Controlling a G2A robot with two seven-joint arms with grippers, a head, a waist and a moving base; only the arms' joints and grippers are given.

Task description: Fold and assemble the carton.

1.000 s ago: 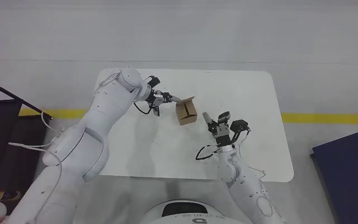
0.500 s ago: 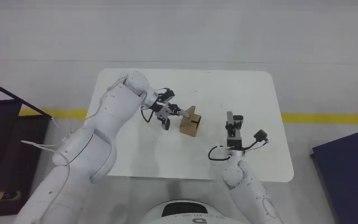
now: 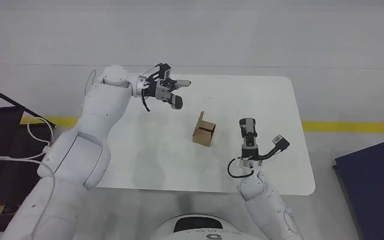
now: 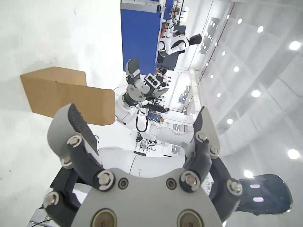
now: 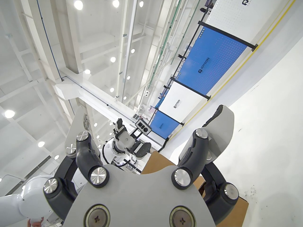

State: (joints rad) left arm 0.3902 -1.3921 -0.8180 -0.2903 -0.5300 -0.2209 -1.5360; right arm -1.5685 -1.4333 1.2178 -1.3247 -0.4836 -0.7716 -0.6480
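Moved: my left end effector [image 3: 180, 94] has drawn back off the carton [image 3: 204, 130] toward the far left of the tabletop [image 3: 264, 96]; the carton has not shifted.
Carton: mid-tabletop, between the arms, one flap [image 3: 202, 117] standing, nothing touching it.
Left end effector: released, fingers spread, turned sideways toward the carton.
Right end effector [image 3: 246, 125]: released, near the carton, aimed at the far edge.
Next: I'd steady the body with the right and press the flap along its crease.
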